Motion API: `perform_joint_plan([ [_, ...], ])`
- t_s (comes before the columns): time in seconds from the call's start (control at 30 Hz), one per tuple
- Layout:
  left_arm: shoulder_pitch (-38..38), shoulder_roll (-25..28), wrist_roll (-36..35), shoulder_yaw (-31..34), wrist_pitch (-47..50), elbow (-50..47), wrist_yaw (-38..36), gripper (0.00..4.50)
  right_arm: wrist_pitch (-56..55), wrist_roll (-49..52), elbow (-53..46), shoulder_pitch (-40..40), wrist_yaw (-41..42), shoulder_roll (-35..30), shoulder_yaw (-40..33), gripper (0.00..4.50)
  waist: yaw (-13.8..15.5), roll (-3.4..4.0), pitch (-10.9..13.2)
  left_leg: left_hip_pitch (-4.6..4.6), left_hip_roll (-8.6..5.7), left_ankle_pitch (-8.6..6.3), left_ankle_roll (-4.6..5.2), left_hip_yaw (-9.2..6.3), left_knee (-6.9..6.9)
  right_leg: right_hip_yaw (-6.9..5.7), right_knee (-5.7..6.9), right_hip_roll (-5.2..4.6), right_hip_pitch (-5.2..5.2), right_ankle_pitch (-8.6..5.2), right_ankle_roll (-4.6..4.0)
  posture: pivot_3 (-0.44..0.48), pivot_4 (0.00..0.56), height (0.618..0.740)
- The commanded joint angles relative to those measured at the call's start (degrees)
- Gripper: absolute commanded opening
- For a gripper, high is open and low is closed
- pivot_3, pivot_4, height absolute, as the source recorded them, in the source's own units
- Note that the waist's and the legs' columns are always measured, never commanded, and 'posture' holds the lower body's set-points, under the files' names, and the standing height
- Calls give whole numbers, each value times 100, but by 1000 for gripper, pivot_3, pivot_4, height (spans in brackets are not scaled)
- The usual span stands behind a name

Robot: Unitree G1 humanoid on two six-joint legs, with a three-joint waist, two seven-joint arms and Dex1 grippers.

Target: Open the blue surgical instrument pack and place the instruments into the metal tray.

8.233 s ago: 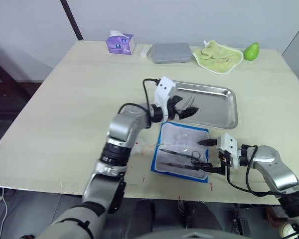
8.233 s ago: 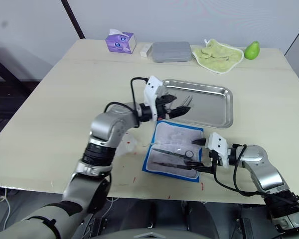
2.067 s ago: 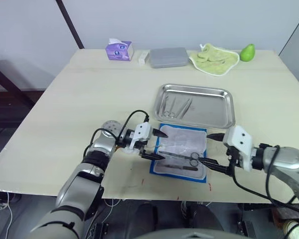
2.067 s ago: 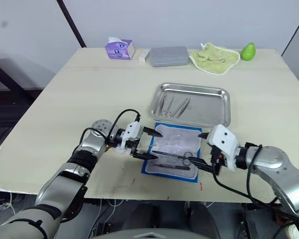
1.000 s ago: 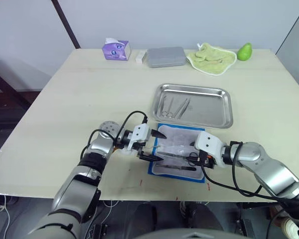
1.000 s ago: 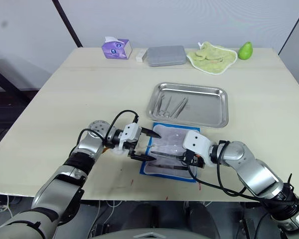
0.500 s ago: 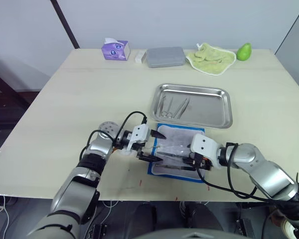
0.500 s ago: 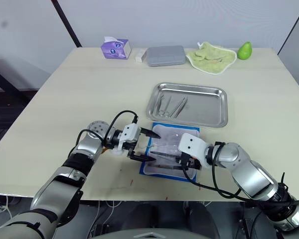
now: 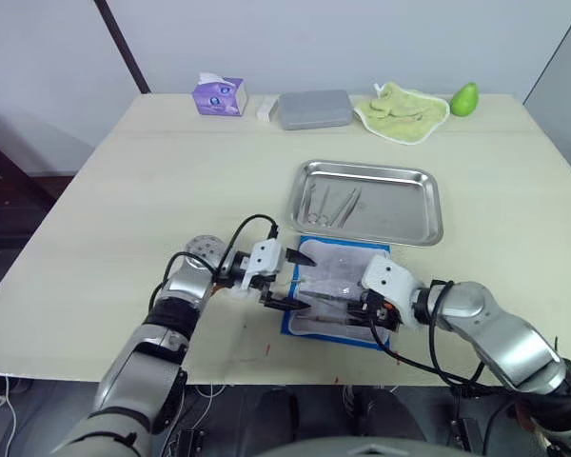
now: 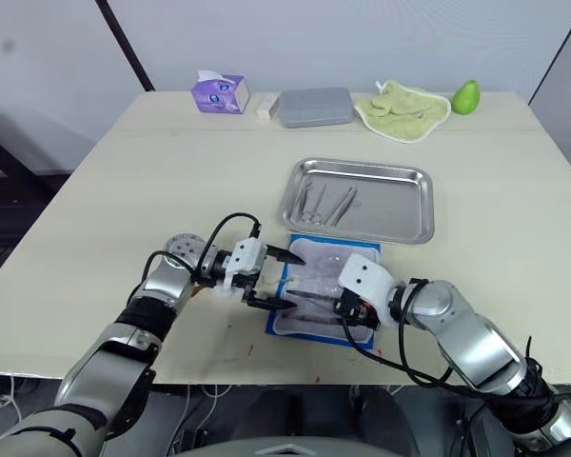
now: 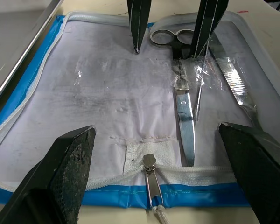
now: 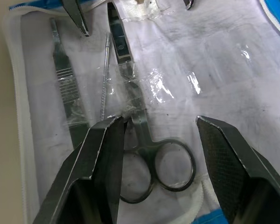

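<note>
The blue surgical instrument pack lies open near the table's front edge, white lining up. Under its clear pockets lie scissors with ring handles, a thin probe and a flat handled tool. My left gripper stands open at the pack's left edge by the zipper pull. My right gripper is open over the pack's right part, its fingers either side of the scissors just above the rings. The metal tray behind the pack holds a few instruments.
Along the table's far edge stand a purple tissue box, a small white item, a grey flat box, a green cloth and a green fruit. The table's front edge runs just below the pack.
My right gripper has moved left from the pack's right edge onto the lining, over the scissors' handles. The left gripper has come down, open, to the left edge.
</note>
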Motion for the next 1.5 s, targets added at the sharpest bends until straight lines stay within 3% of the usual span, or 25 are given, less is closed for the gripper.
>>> perform_joint_plan([
  [0.03, 426, 130, 423, -318, 78, 384, -82, 4500, 53, 43, -58, 8, 12, -53, 127, 1072, -8, 0, 0, 1, 0, 0, 1, 0, 0, 0, 0, 0, 0, 0, 0, 0, 150, 740],
  [0.07, 406, 125, 431, -316, 71, 422, -85, 4500, 53, 38, -42, -19, 7, -44, 155, 800, -13, -1, -1, 1, 0, 0, 1, 0, 0, 0, 0, 0, 0, 0, 0, 0, 150, 740],
  [0.63, 396, 119, 428, -328, 139, 342, -94, 4500, 521, 140, 78, -114, -67, 50, 385, 800, -80, -17, -20, 2, 0, -1, 1, -5, -5, -4, -1, 0, 1, -2, -2, 0, 150, 740],
  [0.7, 409, 123, 423, -329, 161, 298, -90, 4500, 589, 197, 108, -129, -56, 63, 389, 92, -81, -24, -28, 3, 1, -1, 1, -8, -7, -4, -2, 0, 1, -2, -3, 0, 150, 740],
  [0.73, 415, 125, 418, -330, 177, 273, -89, 4500, 586, 207, 121, -142, -55, 61, 389, 37, -82, -27, -30, 3, 1, -1, 1, -10, -8, -4, -2, 0, 1, -3, -3, 0, 150, 740],
  [1.5, 442, 121, 411, -363, 413, 47, -82, 4500, 1051, 950, -384, -955, 287, -489, 7, 37, -87, -30, -9, -5, -2, -7, 12, -14, -12, -3, -17, -10, -2, -5, 0, 0, 150, 740],
])
